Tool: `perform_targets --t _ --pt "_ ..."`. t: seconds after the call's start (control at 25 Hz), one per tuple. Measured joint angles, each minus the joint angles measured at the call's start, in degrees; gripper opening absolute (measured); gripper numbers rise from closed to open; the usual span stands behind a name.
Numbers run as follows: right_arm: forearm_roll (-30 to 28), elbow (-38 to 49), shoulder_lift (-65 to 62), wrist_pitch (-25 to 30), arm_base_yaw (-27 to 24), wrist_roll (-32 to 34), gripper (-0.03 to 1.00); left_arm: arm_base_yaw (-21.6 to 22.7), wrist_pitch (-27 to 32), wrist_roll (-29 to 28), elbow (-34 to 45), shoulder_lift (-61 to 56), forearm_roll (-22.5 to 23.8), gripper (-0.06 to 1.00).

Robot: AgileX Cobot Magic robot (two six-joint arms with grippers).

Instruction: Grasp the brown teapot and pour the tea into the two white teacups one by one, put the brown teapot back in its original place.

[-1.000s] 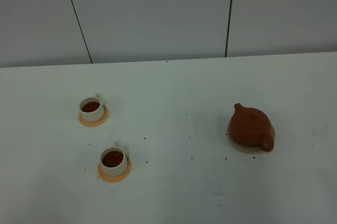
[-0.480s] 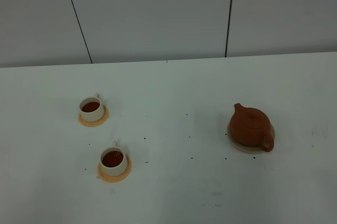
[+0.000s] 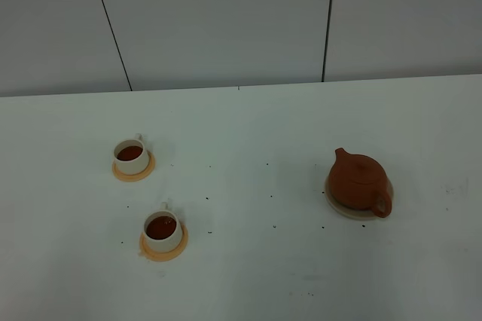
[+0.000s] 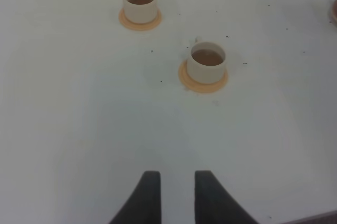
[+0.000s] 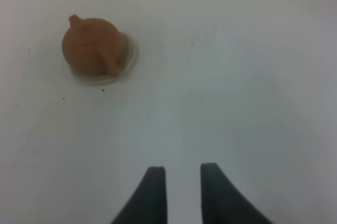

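The brown teapot [image 3: 360, 181] stands upright on its beige coaster [image 3: 337, 206] at the right of the table, and shows in the right wrist view [image 5: 92, 45] too. The two white teacups, far [image 3: 132, 157] and near [image 3: 163, 229], sit on orange-tan saucers at the left, both holding dark tea. They also show in the left wrist view [image 4: 140, 4] [image 4: 207, 62]. My left gripper [image 4: 177, 174] is empty, its fingers a narrow gap apart, well short of the cups. My right gripper [image 5: 182, 170] is the same, far from the teapot. Neither arm shows in the exterior view.
The white table [image 3: 248, 132] carries small dark specks around the cups and teapot. A grey panelled wall [image 3: 226, 19] runs behind its far edge. Bare tabletop lies between the cups and the teapot.
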Motion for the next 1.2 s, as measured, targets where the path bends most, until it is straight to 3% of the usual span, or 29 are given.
perform_targets --t 1.2 --pt "-0.4 0.0 0.0 0.1 0.0 -3.0 0.21 0.0 0.0 0.0 0.0 0.0 0.0 0.23"
